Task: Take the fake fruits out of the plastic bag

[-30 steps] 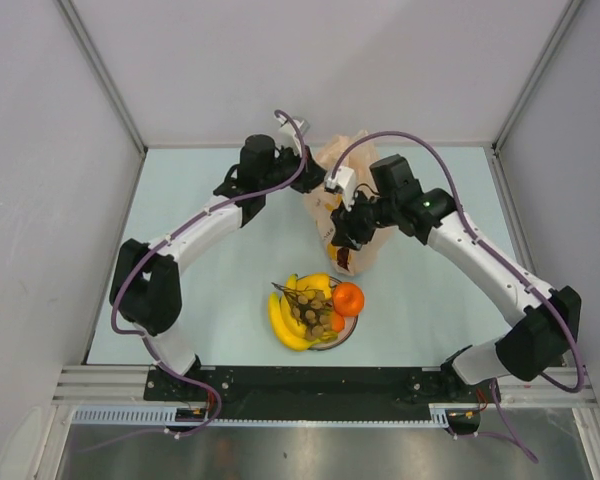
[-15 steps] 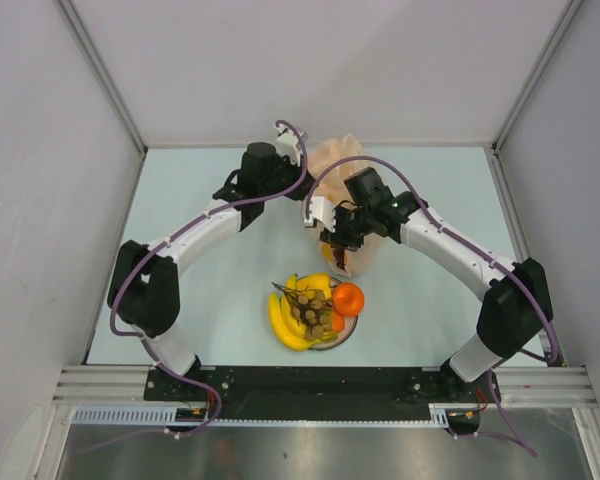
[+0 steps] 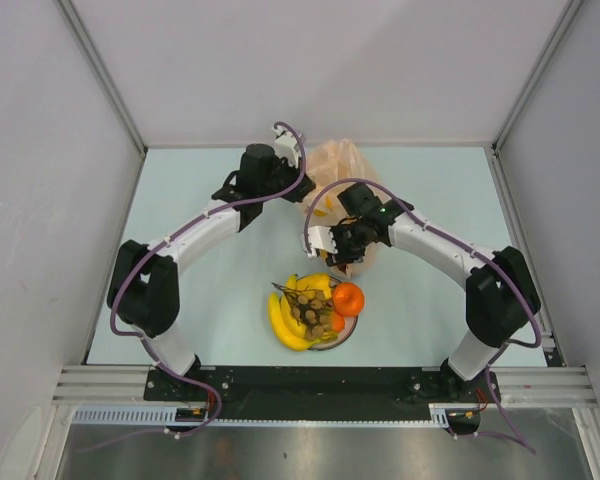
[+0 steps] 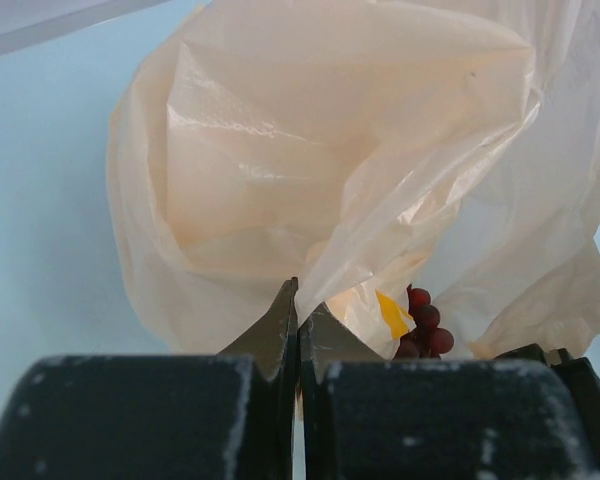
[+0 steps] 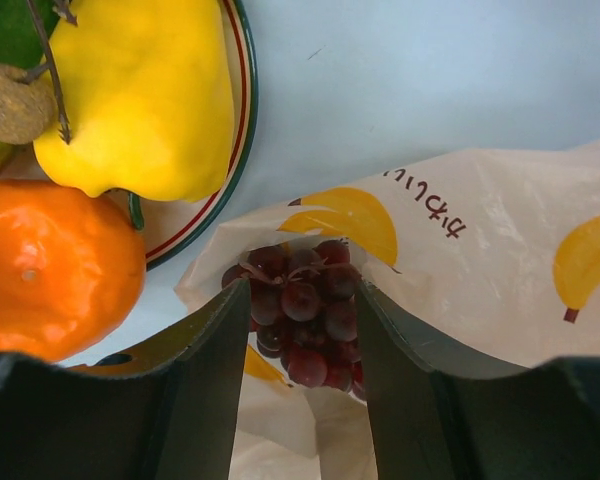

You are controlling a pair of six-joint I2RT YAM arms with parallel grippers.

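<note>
The pale-orange plastic bag (image 3: 342, 170) stands behind the plate, and it fills the left wrist view (image 4: 330, 170). My left gripper (image 3: 302, 190) is shut on a fold of the bag's edge (image 4: 298, 300) and holds it up. My right gripper (image 3: 342, 258) is at the bag's near mouth. Its fingers (image 5: 215, 345) are on both sides of the dark purple grape bunch (image 5: 305, 300), which sticks out of the bag (image 5: 480, 260). The grapes also show in the left wrist view (image 4: 422, 322). The banana bunch (image 3: 285, 325), the orange (image 3: 348, 298), the brownish grapes (image 3: 313, 312) and the yellow pepper-like piece (image 5: 140, 100) lie on the plate.
The round white plate (image 5: 242, 130) with a red and green rim lies just in front of the bag, close to my right gripper. A green fruit (image 5: 10, 25) shows at the plate's edge. White walls close in the pale blue table (image 3: 200, 290) on three sides.
My right arm has brought its gripper down to the bag's near mouth around the purple grapes. The left gripper has kept its hold on the bag.
</note>
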